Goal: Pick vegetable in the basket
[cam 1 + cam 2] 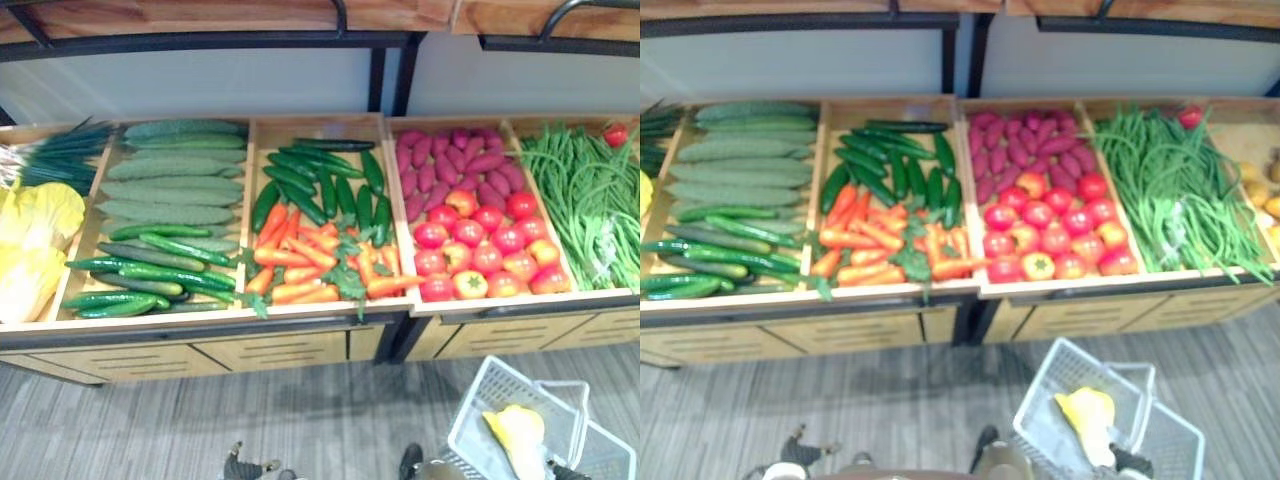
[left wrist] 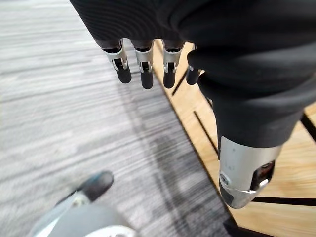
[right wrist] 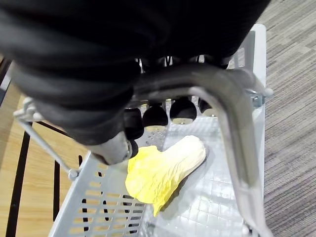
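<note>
- where the right hand (image 3: 118, 146) curls its fingers (image 3: 156, 116) round the handle (image 3: 232, 129), the basket (image 3: 98, 210) hangs below them.
- yellow cabbage (image 3: 163, 171): lying on the basket floor, just under those fingertips.
- left hand (image 2: 247, 170): fingers (image 2: 143, 66) straight, slightly apart, holding nothing, beside the wooden stand front (image 2: 190, 117).

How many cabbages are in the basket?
1. The cabbage lies on the floor of the basket, under the right hand, whose fingers curl round the handle. The hand hides part of the basket, so more may be hidden.
</note>
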`<state>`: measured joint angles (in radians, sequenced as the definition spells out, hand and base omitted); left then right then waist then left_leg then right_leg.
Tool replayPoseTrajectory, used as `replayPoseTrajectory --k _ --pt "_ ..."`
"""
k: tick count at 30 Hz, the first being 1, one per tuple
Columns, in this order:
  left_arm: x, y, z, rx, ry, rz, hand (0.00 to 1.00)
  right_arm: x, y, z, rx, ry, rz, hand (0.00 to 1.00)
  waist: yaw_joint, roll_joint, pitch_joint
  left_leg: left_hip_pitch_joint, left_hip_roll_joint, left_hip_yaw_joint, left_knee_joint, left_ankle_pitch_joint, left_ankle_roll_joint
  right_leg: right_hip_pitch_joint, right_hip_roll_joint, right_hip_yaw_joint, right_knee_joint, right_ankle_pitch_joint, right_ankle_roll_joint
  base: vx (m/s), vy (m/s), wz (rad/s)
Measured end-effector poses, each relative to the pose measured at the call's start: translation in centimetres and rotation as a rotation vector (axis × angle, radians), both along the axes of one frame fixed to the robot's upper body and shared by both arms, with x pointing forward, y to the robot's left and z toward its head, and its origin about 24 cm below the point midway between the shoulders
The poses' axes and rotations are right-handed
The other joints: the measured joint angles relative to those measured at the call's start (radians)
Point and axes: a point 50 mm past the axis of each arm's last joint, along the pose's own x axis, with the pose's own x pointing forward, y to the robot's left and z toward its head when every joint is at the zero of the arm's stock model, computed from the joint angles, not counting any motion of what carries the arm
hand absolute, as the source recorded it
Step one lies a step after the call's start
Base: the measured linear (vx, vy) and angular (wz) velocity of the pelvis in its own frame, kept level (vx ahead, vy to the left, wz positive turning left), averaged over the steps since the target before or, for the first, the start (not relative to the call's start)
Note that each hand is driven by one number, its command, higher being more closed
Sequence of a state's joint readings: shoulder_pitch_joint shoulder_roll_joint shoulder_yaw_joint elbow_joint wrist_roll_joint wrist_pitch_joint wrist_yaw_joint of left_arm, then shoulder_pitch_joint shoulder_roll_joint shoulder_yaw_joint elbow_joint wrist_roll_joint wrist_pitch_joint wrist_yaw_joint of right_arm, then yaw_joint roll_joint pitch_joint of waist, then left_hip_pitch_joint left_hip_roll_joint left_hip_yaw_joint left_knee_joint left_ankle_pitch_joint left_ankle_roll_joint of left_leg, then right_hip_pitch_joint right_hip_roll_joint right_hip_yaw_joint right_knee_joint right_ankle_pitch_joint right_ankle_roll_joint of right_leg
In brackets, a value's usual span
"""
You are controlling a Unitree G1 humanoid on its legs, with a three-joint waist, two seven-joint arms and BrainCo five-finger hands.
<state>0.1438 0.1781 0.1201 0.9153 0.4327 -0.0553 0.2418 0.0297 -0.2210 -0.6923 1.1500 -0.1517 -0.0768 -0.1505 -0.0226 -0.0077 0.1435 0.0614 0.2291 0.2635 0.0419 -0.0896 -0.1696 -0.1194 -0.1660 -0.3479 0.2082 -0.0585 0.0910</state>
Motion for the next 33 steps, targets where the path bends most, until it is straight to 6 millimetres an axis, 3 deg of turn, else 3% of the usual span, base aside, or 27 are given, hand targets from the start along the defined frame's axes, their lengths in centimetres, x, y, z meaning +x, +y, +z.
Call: replayPoseTrajectory --k 4,9,14,19,25,33 --pt "3.0 1.5 3.0 0.151 -0.15 -0.273 0.0 0.1 -0.2 0.2 -0.025 0.009 0.057 1.0 0.0 0.02 -0.007 -0.007 -0.04 0.035 0.014 -0.021 0.022 -0.012 -0.021 0.058 -0.052 0.046 0.025 -0.03 0.118 -0.28" --pt "5.7 2.1 7.2 0.31 -0.309 -0.621 0.0 -0.7 -1.0 0.5 -0.058 0.039 0.091 1.0 -0.004 0.034 -0.016 -0.006 -0.053 0.048 0.013 -0.028 0.028 -0.008 -0.023 0.069 -0.088 0.067 0.032 0.07 0.05 -0.09" --pt "8.2 0.0 14.8 0.427 -0.527 -1.094 0.0 -0.7 -2.6 1.3 -0.111 0.044 0.115 1.0 -0.006 0.035 -0.018 0.017 -0.063 0.032 0.01 -0.03 0.032 0.034 -0.022 0.068 -0.146 0.096 0.03 0.08 0.016 -0.01" --pt "8.3 -3.3 20.2 0.411 -0.67 -1.41 0.0 -0.5 -3.4 1.8 -0.137 0.029 0.127 1.0 -0.006 0.041 -0.038 0.015 -0.072 0.052 0.011 -0.042 0.035 0.053 -0.02 0.089 -0.208 0.131 0.041 0.0 0.02 -0.08" --pt "8.5 -6.0 23.0 0.384 -0.804 -1.539 0.0 -0.9 -3.4 1.7 -0.116 0.031 0.139 1.0 -0.005 0.042 -0.048 0.033 -0.06 0.089 0.014 -0.048 0.028 0.053 0.001 0.135 -0.226 0.152 0.031 -0.04 -0.022 -0.21" --pt "10.6 -9.3 22.4 0.284 -0.864 -1.623 0.0 -1.6 -3.9 2.3 -0.15 0.029 0.148 1.0 -0.008 0.044 -0.071 0.049 -0.043 0.171 0.029 -0.068 0.02 0.038 0.03 0.218 -0.262 0.189 0.025 -0.07 -0.04 -0.3"
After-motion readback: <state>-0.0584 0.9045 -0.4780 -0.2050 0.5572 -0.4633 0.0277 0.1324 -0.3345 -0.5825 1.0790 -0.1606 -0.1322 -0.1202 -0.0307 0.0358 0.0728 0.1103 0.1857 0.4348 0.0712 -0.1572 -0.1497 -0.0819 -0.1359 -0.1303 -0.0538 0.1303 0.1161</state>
